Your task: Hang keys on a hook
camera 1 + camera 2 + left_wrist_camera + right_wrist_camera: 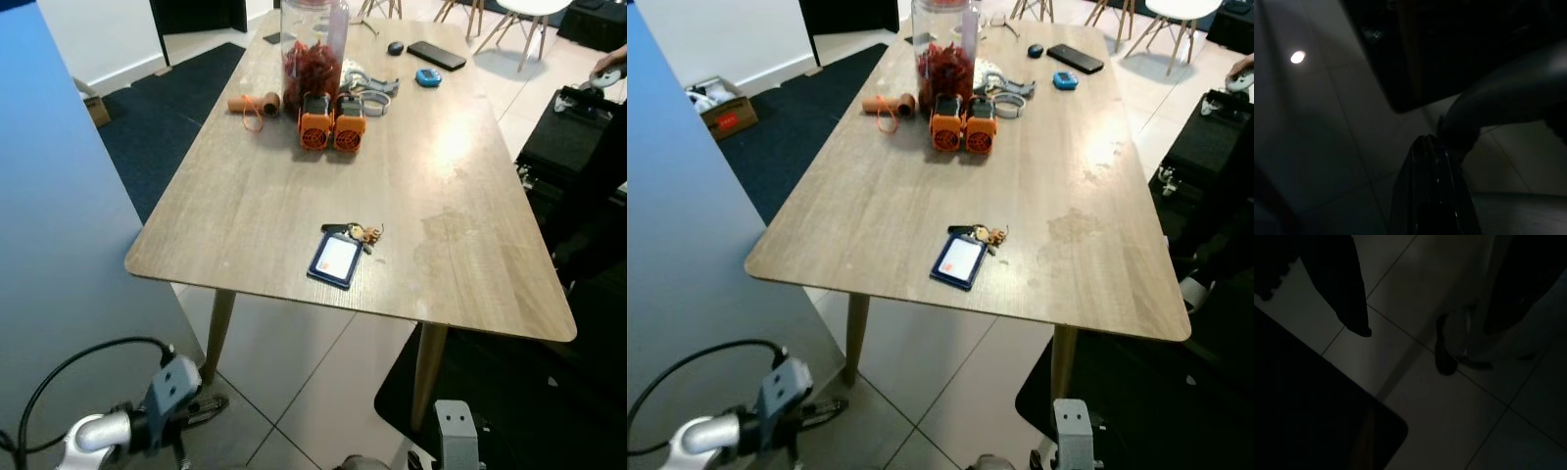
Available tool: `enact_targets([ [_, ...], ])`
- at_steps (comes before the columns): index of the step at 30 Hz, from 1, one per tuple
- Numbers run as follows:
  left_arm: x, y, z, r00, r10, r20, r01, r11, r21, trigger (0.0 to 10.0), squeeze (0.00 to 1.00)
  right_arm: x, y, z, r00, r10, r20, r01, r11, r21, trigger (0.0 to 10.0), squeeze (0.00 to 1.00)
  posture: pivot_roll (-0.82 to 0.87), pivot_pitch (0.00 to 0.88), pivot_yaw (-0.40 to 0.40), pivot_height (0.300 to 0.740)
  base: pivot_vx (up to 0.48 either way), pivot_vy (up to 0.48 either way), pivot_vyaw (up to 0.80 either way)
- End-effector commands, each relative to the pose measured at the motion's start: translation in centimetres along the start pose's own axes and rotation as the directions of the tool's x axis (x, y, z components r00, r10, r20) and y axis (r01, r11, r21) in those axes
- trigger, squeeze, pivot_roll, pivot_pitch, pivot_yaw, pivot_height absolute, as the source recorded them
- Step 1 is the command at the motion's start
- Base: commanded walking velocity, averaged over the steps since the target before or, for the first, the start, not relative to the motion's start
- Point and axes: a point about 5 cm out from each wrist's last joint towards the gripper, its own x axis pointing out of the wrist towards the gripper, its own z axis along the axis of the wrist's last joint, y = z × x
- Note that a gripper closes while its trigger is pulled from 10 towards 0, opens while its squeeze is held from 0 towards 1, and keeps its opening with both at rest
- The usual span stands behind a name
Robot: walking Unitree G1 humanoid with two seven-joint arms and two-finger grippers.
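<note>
Wooden table holds the keys with a blue tag, lower centre, within easy reach. The left arm is moving and the right hangs idle below; I cannot tell either pincer's state.

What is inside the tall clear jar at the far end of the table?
The jar holds a heap of red, crinkly pieces, filling its lower part; what they are cannot be told. Two orange devices stand in front and cover its base. Its top is cut off by the picture edge.
</note>
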Motion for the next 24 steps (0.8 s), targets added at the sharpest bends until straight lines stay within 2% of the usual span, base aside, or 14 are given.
enact_targets([
  [1, -0.5, 0.0, 0.6, 0.999, -0.031, 0.008, 0.031, 0.999, 0.014, 10.0, 0.00, -0.2, -0.2, -0.6, 1.000, -0.007, -0.015, 0.007, 1.000, 0.015, 10.0, 0.00, 0.04, 0.084, -0.015, 0.740, 0.000, 0.000, 0.00],
  [4, -1.1, 0.3, 5.5, 0.985, -0.112, 0.130, 0.102, 0.991, 0.085, 10.0, 0.00, -0.2, -0.3, -0.6, 1.000, -0.005, -0.016, 0.005, 1.000, 0.009, 10.0, 0.00, 0.04, 0.087, -0.024, 0.740, 0.000, 0.000, 0.00],
  [7, -1.1, 0.5, 10.0, 0.954, -0.169, 0.246, 0.142, 0.982, 0.125, 10.0, 0.00, -0.2, -0.3, -0.6, 1.000, -0.003, -0.017, 0.003, 1.000, 0.006, 10.0, 0.00, 0.04, 0.088, -0.025, 0.740, 0.000, 0.000, 0.00],
  [8, -1.0, 0.5, 10.9, 0.945, -0.183, 0.272, 0.153, 0.980, 0.131, 10.0, 0.00, -0.2, -0.3, -0.6, 1.000, -0.002, -0.017, 0.003, 1.000, 0.006, 10.0, 0.00, 0.04, 0.088, -0.025, 0.740, 0.000, 0.000, 0.00],
  [9, -1.0, 0.5, 10.9, 0.945, -0.183, 0.272, 0.153, 0.980, 0.131, 10.0, 0.00, -0.2, -0.3, -0.6, 1.000, -0.002, -0.017, 0.003, 1.000, 0.006, 10.0, 0.00, 0.04, 0.088, -0.025, 0.740, 0.000, 0.000, 0.00],
  [12, 0.6, 1.0, 14.8, 0.899, -0.186, 0.396, 0.149, 0.981, 0.122, 10.0, 0.00, -0.2, -0.4, -0.5, 1.000, -0.001, -0.017, 0.002, 1.000, 0.003, 10.0, 0.00, 0.05, 0.084, -0.027, 0.740, 0.000, 0.000, 0.00],
  [13, 0.6, 1.0, 14.8, 0.899, -0.186, 0.396, 0.149, 0.981, 0.122, 10.0, 0.00, -0.2, -0.4, -0.5, 1.000, -0.001, -0.017, 0.002, 1.000, 0.003, 10.0, 0.00, 0.05, 0.084, -0.027, 0.740, 0.000, 0.000, 0.00],
  [14, 1.3, 1.2, 15.9, 0.885, -0.172, 0.433, 0.133, 0.984, 0.119, 10.0, 0.00, -0.2, -0.3, -0.5, 1.000, -0.001, -0.017, 0.001, 1.000, 0.002, 10.0, 0.00, 0.05, 0.084, -0.027, 0.740, 0.000, 0.000, 0.00],
  [17, 2.2, 1.3, 17.0, 0.870, -0.160, 0.467, 0.119, 0.986, 0.116, 10.0, 0.00, -0.1, -0.3, -0.4, 1.000, 0.000, -0.016, 0.000, 1.000, 0.001, 10.0, 0.00, 0.04, 0.081, -0.028, 0.740, 0.000, 0.000, 0.00],
  [18, 5.8, 3.7, 19.1, 0.856, 0.080, 0.511, -0.125, 0.991, 0.055, 10.0, 0.00, -0.1, -0.3, -0.3, 1.000, 0.000, -0.015, 0.000, 1.000, -0.002, 10.0, 0.00, 0.04, 0.076, -0.029, 0.740, 0.000, 0.000, 0.00],
  [20, 8.4, 5.5, 19.9, 0.840, 0.286, 0.461, -0.311, 0.950, -0.022, 10.0, 0.00, -0.1, -0.3, -0.2, 1.000, 0.001, -0.014, -0.001, 1.000, -0.004, 10.0, 0.00, 0.04, 0.077, -0.029, 0.740, 0.000, 0.000, 0.00],
  [22, 9.6, 6.3, 20.1, 0.835, 0.377, 0.401, -0.393, 0.918, -0.044, 10.0, 0.00, -0.1, -0.3, -0.2, 1.000, 0.000, -0.012, 0.000, 1.000, -0.002, 10.0, 0.00, 0.03, 0.076, -0.024, 0.740, 0.000, 0.000, 0.00],
  [24, 9.9, 6.4, 20.1, 0.835, 0.393, 0.386, -0.407, 0.912, -0.048, 10.0, 0.00, -0.1, -0.3, -0.2, 1.000, -0.001, -0.011, 0.001, 1.000, -0.001, 10.0, 0.00, 0.03, 0.076, -0.024, 0.740, 0.000, 0.000, 0.00],
])
